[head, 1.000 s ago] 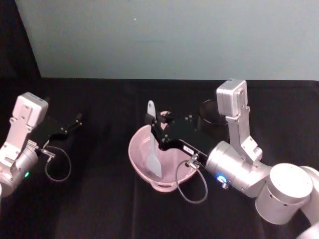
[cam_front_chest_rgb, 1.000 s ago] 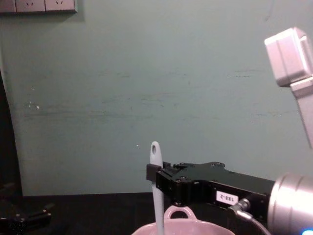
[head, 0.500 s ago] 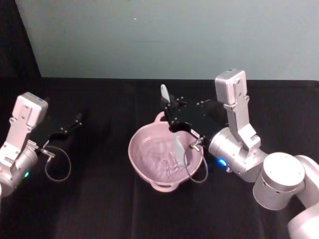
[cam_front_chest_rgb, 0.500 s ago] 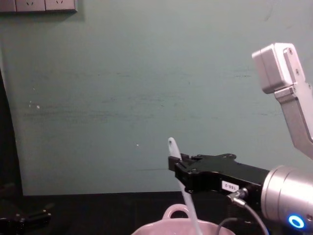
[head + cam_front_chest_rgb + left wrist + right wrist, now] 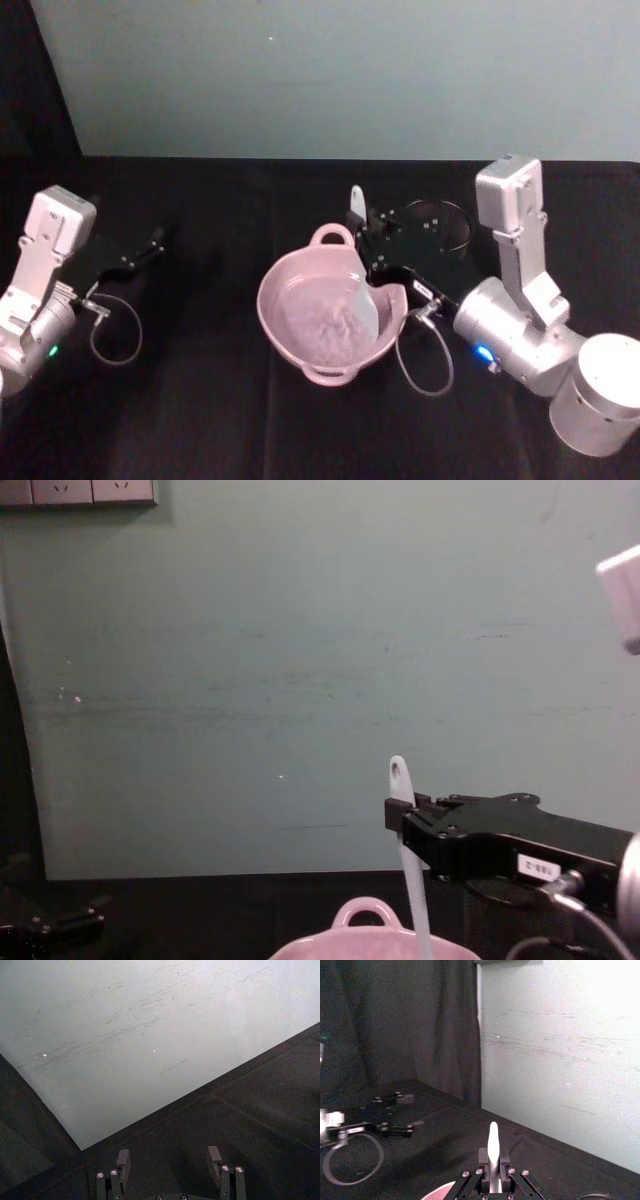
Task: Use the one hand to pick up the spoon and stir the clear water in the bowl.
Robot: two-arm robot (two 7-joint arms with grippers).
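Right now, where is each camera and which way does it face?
Head: high, looking down at the table; right gripper holds the spoon in the bowl, left gripper parked left.
Chest: low, facing the wall over the bowl's rim; right gripper enters from the right.
Left wrist: on the left arm, facing wall and table; its open fingers show.
Right wrist: on the right arm, facing the wall past its fingers and spoon handle.
Head and chest share spoon and bowl.

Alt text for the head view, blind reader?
The right gripper holds the white spoon nearly upright, scoop dipped in water in the pink bowl, near its right rim. The left gripper is parked far left over the black table.
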